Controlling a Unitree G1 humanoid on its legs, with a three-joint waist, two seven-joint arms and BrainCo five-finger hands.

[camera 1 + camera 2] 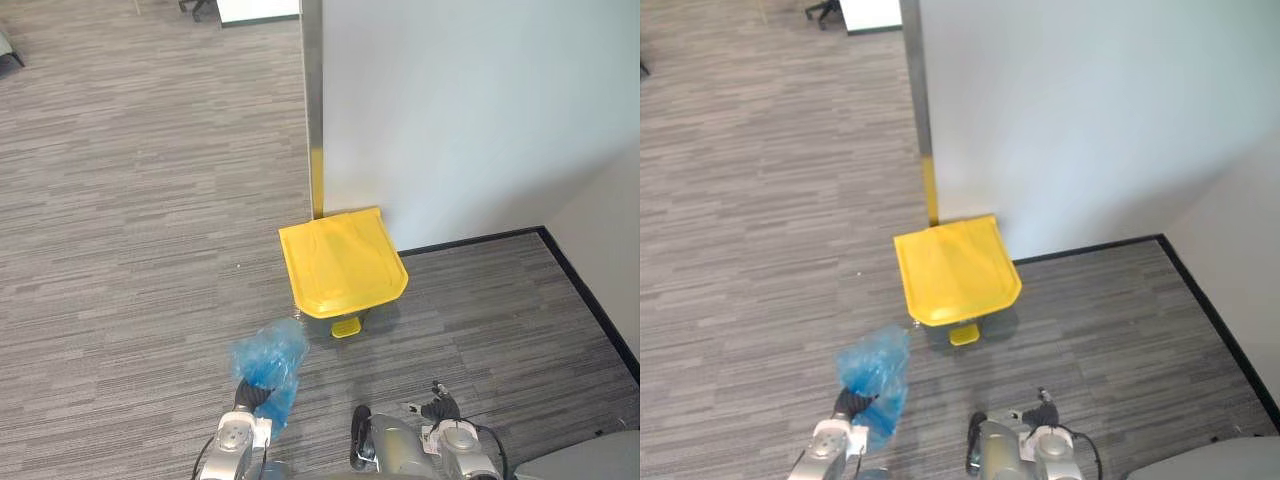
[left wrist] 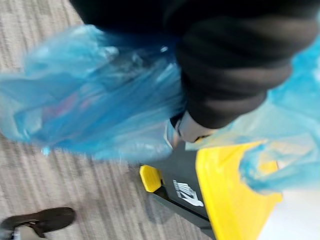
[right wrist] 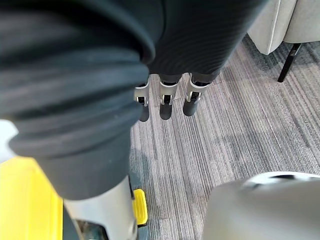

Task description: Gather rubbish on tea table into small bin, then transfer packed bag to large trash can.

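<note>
Closest in, the left hand (image 1: 252,396) is gripping the blue bag (image 1: 270,362) by its gathered neck: the plastic is bunching out above the hand and sagging beside it. In the left wrist view the fingers are mostly buried in the film, with only a sliver of silver showing. The bag is hanging clear of the carpet (image 1: 140,250), so it is in that hand and not yet in the yellow trash can (image 1: 340,262). The can is standing against the white wall (image 1: 470,110) with its lid lying shut. The lid is running lengthwise away from the robot toward the wall, and the pedal (image 1: 346,327) is sticking out at the near foot, facing the robot. From the bag, the can is lying ahead and a little to the right, near but not touching. The right hand (image 1: 440,408) is hanging low on the other side, about as near to the can, with its fingers (image 3: 165,106) slanting down, relaxed and holding nothing. By my reading the coming move is turning on that closed lid. It is needing to be lifted, by the pedal or by the free right hand, before the left arm is carrying the bag forward and rightward over the opening.
</note>
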